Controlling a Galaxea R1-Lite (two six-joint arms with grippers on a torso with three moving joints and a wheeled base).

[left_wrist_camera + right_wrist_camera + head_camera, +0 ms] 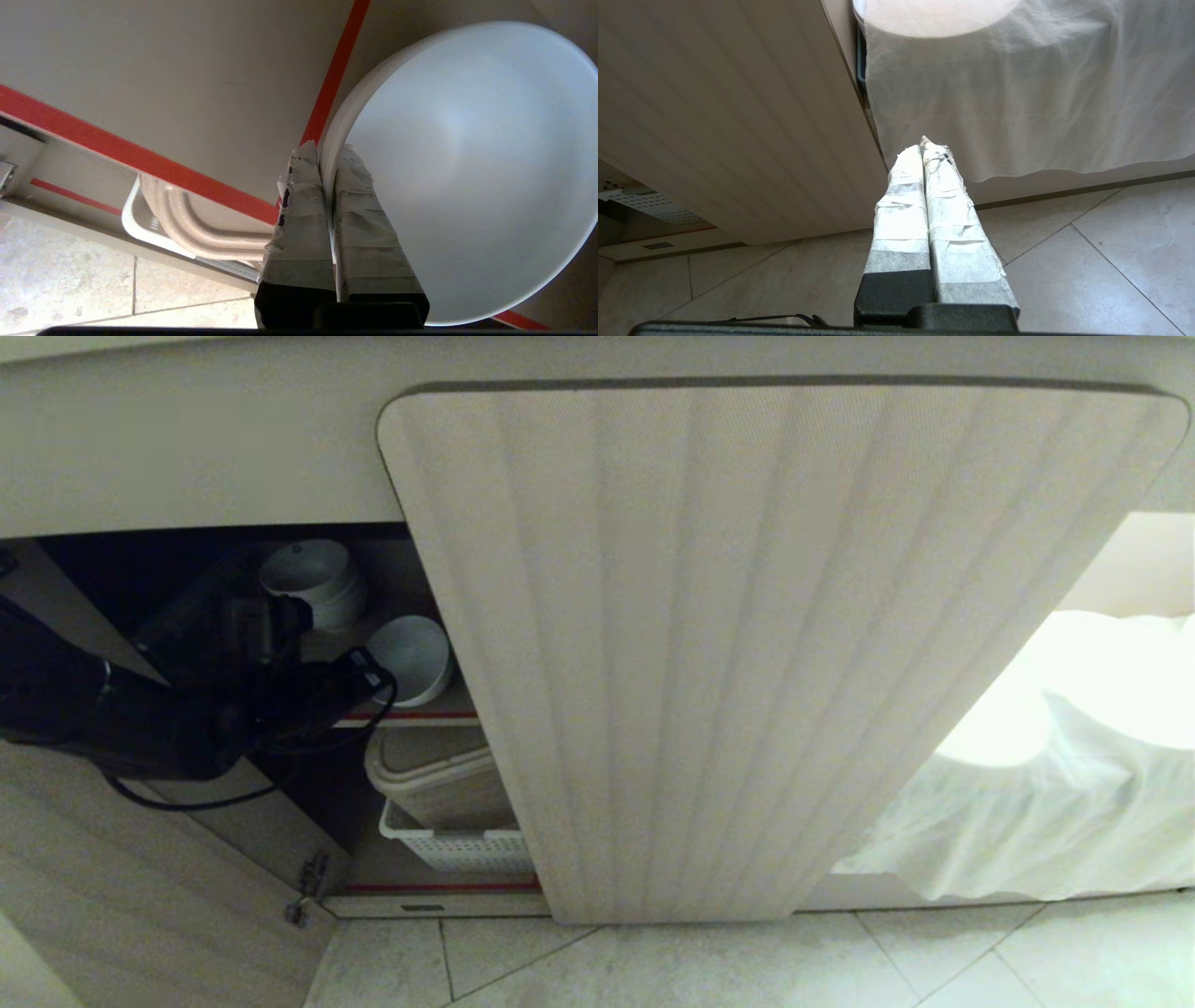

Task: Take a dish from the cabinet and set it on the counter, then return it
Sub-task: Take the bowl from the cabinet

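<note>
Left wrist view: your left gripper [327,156] has its two taped fingers [299,210] pinched onto the rim of the dish [467,163], one finger outside the wall, the other inside the bowl.
Jaws, left: narrow, clamped on the dish's rim with only the thin wall between them.
Dish: you see the white bowl [413,658] tipped so its hollow faces the camera, on the upper red-edged shelf [411,716] inside the cabinet [187,457]; in the head view it sits at about 2 o'clock from the black arm's wrist.
Second bowl: another white bowl [313,579] stands deeper in, at roughly 10 o'clock from the dish, close beside it; you cannot tell whether they touch.
Below the shelf: a white perforated basket [457,845] holding beige containers [439,779] sits at 6 o'clock from the dish.
Doors: the ribbed door [766,644] at 3 o'clock of the opening is shut; the other door [121,859] swings out at 7 o'clock.
Right wrist view: your right gripper [924,147] hangs parked over the tiled floor [1087,270], taped fingers pressed together and empty, pointing toward a white cloth [1017,93] at 12 o'clock.
</note>
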